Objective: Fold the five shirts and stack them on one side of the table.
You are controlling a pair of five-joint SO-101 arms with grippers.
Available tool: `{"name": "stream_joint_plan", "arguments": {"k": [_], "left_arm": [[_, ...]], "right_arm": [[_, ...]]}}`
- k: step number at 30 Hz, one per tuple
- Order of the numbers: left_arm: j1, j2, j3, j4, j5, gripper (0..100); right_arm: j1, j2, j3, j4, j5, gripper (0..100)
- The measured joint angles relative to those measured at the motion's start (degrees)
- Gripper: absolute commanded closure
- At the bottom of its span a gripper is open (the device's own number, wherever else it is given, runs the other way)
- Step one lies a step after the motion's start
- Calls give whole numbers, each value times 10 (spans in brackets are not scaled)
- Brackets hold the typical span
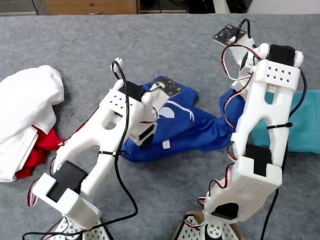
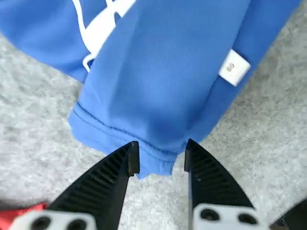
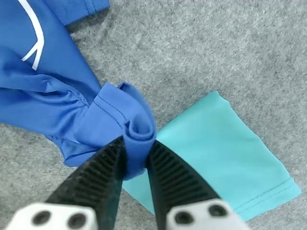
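A royal-blue jersey shirt with white markings (image 1: 185,127) lies crumpled and unfolded at the table's middle, stretched left to right, with a small white tag by its near edge. Its right end is rolled into a wad and pinched in the right gripper (image 3: 136,146). Its near-left hem sits between the parted fingers of the left gripper (image 2: 162,155). A flat turquoise shirt (image 1: 305,125) lies at the right edge (one corner under the blue wad). At the left edge, a rumpled white shirt (image 1: 27,107) is heaped over a bright red shirt (image 1: 42,145)
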Motion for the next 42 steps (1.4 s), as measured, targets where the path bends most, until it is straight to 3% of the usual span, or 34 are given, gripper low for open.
{"name": "stream_joint_plan", "arguments": {"k": [9, 17, 26, 37, 42], "left_arm": [[-1, 0, 13, -9, 0, 829], [39, 0, 74, 11, -1, 829], [-18, 0, 76, -49, -22, 828], [-21, 0, 76, -55, -22, 834], [-21, 0, 56, -55, -22, 947]], "right_arm": [[0, 0, 0, 0, 0, 997], [0, 0, 0, 0, 0, 997], [0, 0, 0, 0, 0, 997], [0, 0, 0, 0, 0, 997], [0, 0, 0, 0, 0, 997]]}}
